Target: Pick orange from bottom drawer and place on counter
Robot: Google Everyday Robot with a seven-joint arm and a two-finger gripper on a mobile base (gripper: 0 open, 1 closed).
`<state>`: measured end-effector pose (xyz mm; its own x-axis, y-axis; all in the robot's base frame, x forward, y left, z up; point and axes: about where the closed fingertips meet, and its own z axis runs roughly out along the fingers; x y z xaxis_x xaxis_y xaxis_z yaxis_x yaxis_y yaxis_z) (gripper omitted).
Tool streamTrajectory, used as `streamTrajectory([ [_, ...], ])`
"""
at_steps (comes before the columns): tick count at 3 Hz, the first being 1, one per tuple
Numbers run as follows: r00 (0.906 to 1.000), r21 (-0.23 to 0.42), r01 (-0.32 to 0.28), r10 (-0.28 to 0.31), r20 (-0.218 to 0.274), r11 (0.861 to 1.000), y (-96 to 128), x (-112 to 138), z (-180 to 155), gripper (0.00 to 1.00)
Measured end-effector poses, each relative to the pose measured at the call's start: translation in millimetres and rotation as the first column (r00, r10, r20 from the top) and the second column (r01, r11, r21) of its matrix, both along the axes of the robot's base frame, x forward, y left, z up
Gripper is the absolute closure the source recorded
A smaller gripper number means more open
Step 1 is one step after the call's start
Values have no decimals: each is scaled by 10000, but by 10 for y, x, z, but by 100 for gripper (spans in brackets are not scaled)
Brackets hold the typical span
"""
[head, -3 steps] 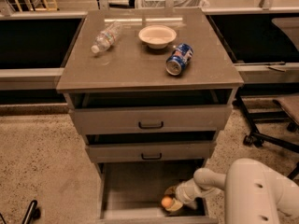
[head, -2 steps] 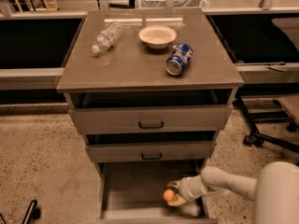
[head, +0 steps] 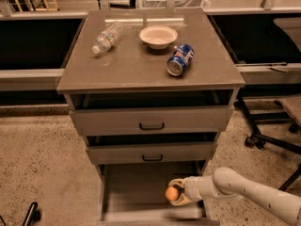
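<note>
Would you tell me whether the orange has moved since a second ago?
Yes. Gripped by the end effector over the bottom drawer, the orange has risen slightly toward the middle drawer's handle.

A speckled beige floor (head: 37, 159) fills the foreground under warm, dim light. Long low benches (head: 28, 75) with pale grey edges run along both sides, dark above and beneath. At the right stands a black chair base (head: 268, 138) on casters. Behind is perhaps a wire basket (head: 174, 1), blurred.

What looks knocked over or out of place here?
Blue soda can and water bottle lie on their sides on the counter. The hand holds the orange over the open bottom drawer.
</note>
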<state>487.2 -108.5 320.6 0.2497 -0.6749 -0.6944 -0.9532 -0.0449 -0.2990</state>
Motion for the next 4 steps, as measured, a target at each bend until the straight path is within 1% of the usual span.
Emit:
streamTrajectory([
  [1,9946,204,-680,662,799,9975,113,-54,449,100],
  [2,9327,-191,-1865,1831,3106,9823,251,-391,1554,100],
  [3,8570,-939,-2413,2575,4463,9659,422,-931,2394,100],
  [4,8196,-1556,-2334,2803,4998,9599,434,-1045,2775,100],
])
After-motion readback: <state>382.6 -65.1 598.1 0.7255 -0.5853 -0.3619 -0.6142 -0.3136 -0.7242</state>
